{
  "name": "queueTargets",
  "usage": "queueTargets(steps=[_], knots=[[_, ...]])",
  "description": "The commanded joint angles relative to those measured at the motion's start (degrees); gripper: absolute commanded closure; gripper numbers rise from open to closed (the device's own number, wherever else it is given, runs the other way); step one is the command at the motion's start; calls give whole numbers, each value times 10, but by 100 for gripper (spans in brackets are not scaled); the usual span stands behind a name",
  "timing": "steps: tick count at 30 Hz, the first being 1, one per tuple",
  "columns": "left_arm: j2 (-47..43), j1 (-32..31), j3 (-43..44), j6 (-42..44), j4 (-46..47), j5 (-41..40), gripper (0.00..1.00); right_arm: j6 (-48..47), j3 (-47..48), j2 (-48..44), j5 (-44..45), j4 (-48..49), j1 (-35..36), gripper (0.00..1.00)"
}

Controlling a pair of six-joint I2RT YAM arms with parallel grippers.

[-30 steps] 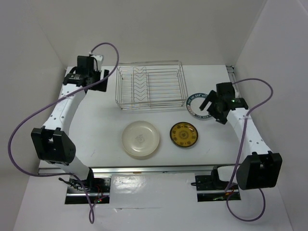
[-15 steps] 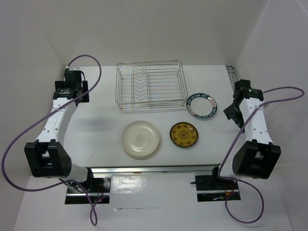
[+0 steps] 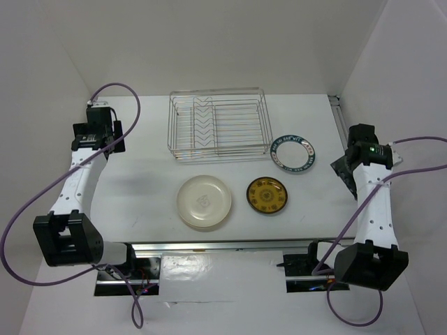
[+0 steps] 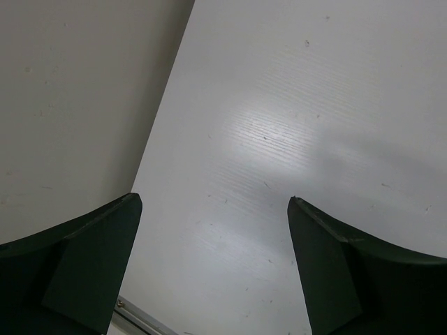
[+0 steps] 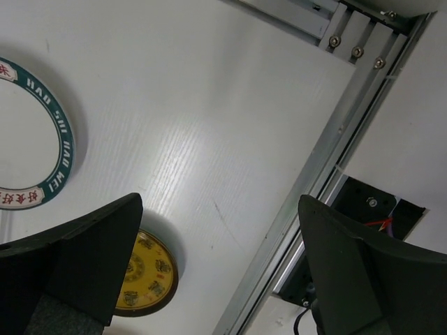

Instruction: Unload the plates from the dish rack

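Note:
The silver wire dish rack stands at the back middle of the table, and no plate shows in its slots. Three plates lie flat on the table: a cream one, a yellow-brown patterned one and a white one with a dark green rim. My left gripper hangs open over bare table near the left wall. At the right edge, my right gripper is open and holds nothing.
White walls close in the table on the left, back and right. A metal rail runs along the table edge under the right gripper, and another runs along the near side by the arm bases. Purple cables loop off both arms.
Both arms have swung outward. The left gripper left the rack's left corner for the left wall. The right gripper moved from above the green-rimmed plate to the right edge.

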Motion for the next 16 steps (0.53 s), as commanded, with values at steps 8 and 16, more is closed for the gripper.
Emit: queueTargets(steps=[8, 16], knots=[[-38, 4, -10, -14, 11, 19, 0, -19, -30, -27, -35, 11, 0, 0], [-45, 4, -15, -14, 11, 35, 0, -39, -41, -70, -57, 39, 0, 0]])
